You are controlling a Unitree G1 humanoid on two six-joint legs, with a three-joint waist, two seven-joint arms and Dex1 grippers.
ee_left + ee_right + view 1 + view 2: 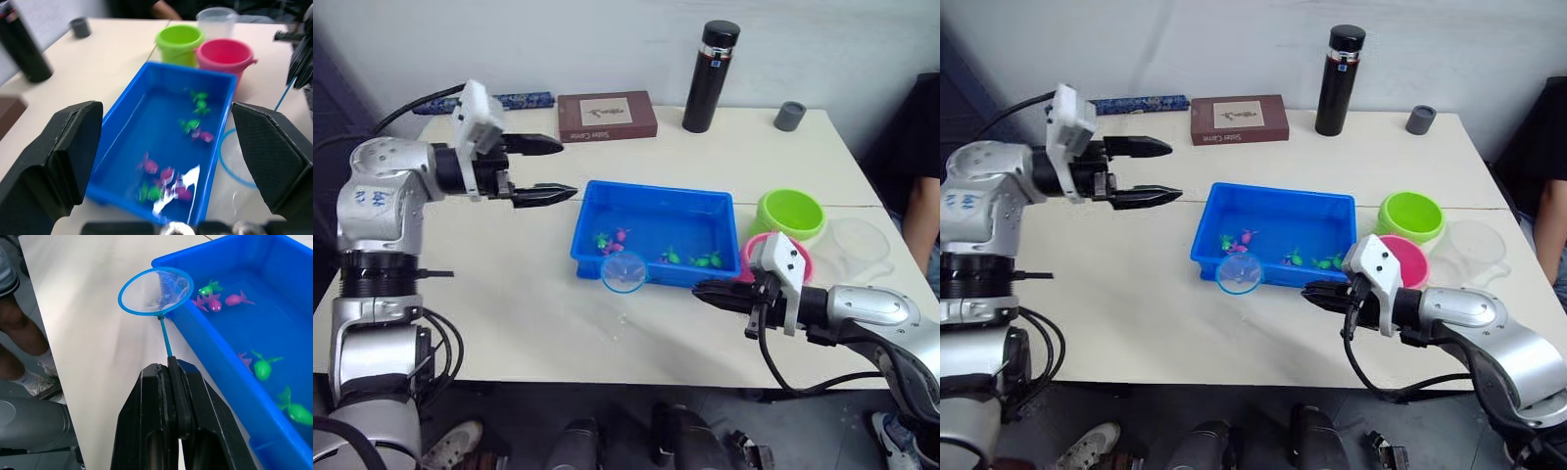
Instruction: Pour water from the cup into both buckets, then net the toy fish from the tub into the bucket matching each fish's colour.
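Right wrist view: small round blue-rimmed hoop net (pixel 154 290) hangs over the table just outside the bright blue rectangular plastic tub (pixel 653 231), its thin handle clamped in the right gripper (pixel 172 382). Right arm lies low, reaching leftward. Left gripper (pixel 546 168) is raised beside the tub, fingers apart, empty.

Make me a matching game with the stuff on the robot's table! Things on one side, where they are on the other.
Things:
1. net
2. toy fish
3. black flask
4. pink bucket

Places:
A. inside the blue tub
B. handle held in the right claw
C. at the table's far edge by the wall
D. beside the lime green bucket

Pairs: 1-B, 2-A, 3-C, 4-D
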